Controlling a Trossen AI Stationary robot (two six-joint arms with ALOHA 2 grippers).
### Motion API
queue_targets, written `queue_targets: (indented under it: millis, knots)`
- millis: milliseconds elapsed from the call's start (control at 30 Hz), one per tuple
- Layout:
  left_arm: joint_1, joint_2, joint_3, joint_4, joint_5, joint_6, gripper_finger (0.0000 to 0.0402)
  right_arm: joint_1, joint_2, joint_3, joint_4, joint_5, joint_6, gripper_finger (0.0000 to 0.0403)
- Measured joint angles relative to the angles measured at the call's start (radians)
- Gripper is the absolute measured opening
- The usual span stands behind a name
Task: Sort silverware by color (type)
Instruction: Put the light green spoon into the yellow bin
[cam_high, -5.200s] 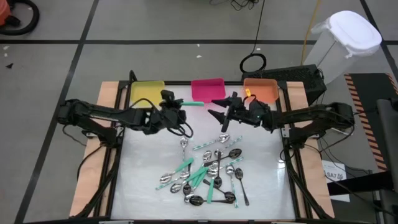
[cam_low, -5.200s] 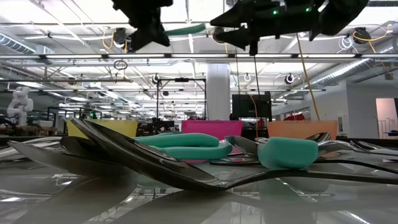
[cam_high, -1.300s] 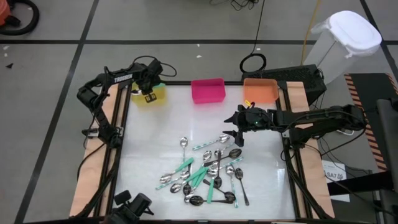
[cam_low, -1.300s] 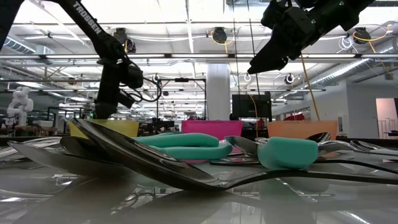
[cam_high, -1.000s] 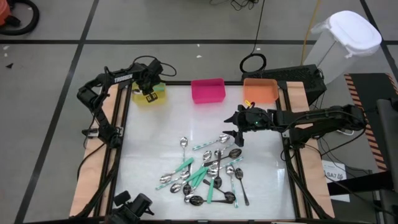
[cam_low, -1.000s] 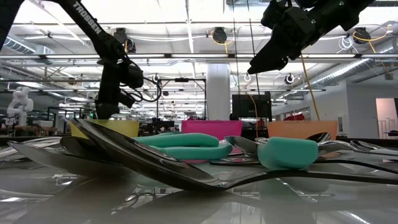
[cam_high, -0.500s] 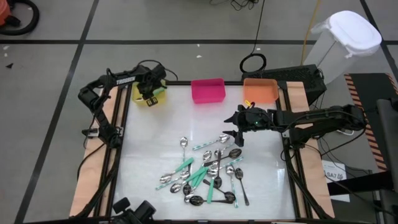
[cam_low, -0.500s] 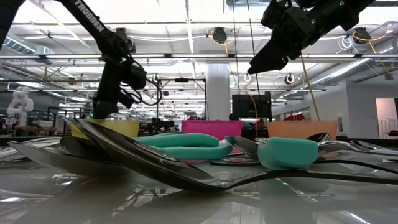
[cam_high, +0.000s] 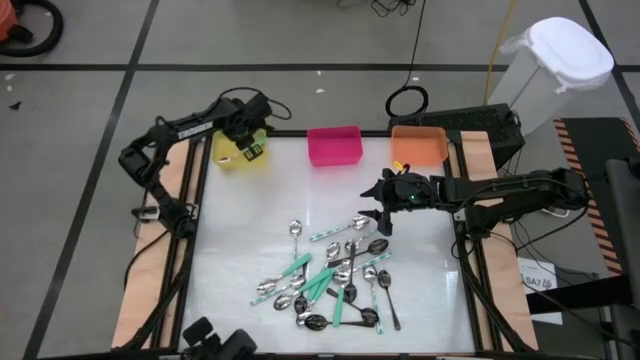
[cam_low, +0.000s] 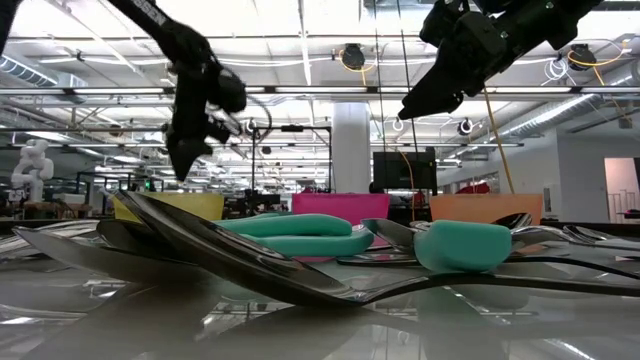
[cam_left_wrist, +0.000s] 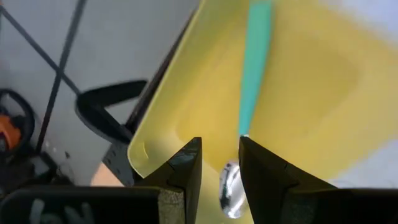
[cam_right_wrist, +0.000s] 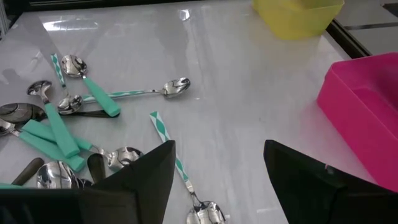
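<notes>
A teal-handled spoon (cam_left_wrist: 255, 68) lies in the yellow bin (cam_high: 228, 152) at the table's far left, its shiny bowl (cam_left_wrist: 229, 190) showing between my fingers from above. My left gripper (cam_left_wrist: 221, 146) hangs over that bin, open, with nothing between its fingers. The rest of the silverware (cam_high: 330, 280), teal-handled, silver and dark spoons, lies in a loose heap on the white table near the front middle. My right gripper (cam_high: 372, 205) hovers open above the table, just beyond the heap's far right side.
A pink bin (cam_high: 334, 146) and an orange bin (cam_high: 418, 146) stand along the far edge, right of the yellow one. Bare white table (cam_high: 250, 210) lies between the bins and the heap. A striped-handled spoon (cam_right_wrist: 168, 140) lies apart, toward the bins.
My left gripper has come down above the yellow bin and shifted well toward the table's left, turning a lot. My right gripper has moved lower and turned, and the heap of spoons has not moved.
</notes>
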Motion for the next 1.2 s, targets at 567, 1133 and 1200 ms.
queue_targets:
  millis: [567,1133,1200]
  knots:
    - [-0.438,-0.185,0.015,-0.022,0.046,-0.178,0.0108,0.0,0.0,0.0,-0.033,0.0,0.006,0.0242]
    - [-0.965,-0.155,0.014,0.006,-0.025,-0.547,0.0108,0.005,0.001,0.0,-0.084,0.0,0.093,0.0242]
    - [-1.02,-0.151,0.012,0.006,-0.044,-0.597,0.0108,0.015,0.001,0.0,-0.084,0.001,0.104,0.0242]
